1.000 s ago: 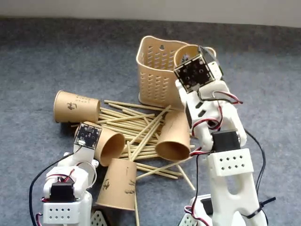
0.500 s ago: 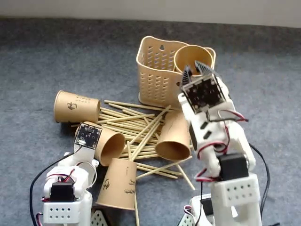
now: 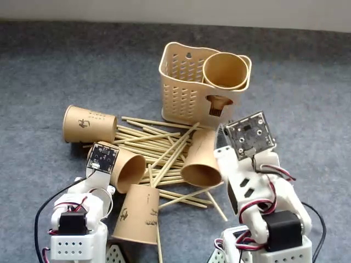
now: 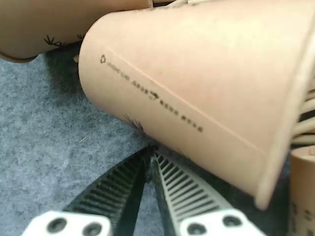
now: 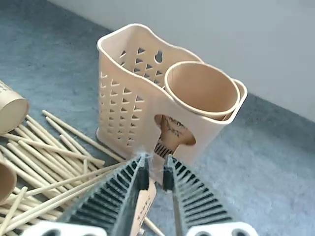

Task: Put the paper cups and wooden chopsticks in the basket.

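1 of 5 done: one paper cup (image 3: 225, 70) is sitting in the basket (image 3: 181, 93) near the tabletop's far edge; four cups (image 3: 89, 124) and the chopsticks (image 3: 148, 145) are lying mid-tabletop; left pincer (image 4: 150, 157) is resting closed beside a cup, right pincer (image 5: 155, 164) is hovering barely ajar, empty

1 paper cup (image 5: 202, 88) stands upright inside the basket (image 5: 123, 98); the end effector (image 5: 153, 166), jaws narrowly parted, hangs before it, wooden chopsticks (image 5: 47, 147) alongside.
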Robot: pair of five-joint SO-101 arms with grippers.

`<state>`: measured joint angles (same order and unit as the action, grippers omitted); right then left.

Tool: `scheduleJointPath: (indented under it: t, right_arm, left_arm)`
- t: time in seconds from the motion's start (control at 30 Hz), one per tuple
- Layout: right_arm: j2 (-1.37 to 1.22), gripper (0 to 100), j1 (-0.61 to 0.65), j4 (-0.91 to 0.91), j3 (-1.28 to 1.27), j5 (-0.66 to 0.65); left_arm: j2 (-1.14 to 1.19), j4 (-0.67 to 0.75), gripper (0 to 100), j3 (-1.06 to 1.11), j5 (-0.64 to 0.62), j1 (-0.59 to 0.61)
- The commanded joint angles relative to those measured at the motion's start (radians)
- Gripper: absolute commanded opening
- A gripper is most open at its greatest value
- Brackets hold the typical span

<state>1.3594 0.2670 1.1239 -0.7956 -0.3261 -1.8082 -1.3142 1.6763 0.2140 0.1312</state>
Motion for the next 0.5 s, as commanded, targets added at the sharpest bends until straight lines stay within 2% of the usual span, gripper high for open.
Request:
scheduleJointPath:
  t: [0.0, 0.27, 0.47]
  right_arm:
    - [0.048, 5.9, 0.005, 0.082, 0.010, 0.029]
    - [0.096, 6.0, 0.012, 0.252, 0.005, 0.058]
    - [0.096, 9.7, 0.012, 0.259, -0.099, 0.021]
  left_arm:
    - [-0.012, -0.005, 1, 0.019, 0.002, 0.008]
    - [-0.012, -0.005, 1, 0.019, 0.002, 0.008]
    - [-0.012, -0.005, 1, 0.019, 0.002, 0.008]
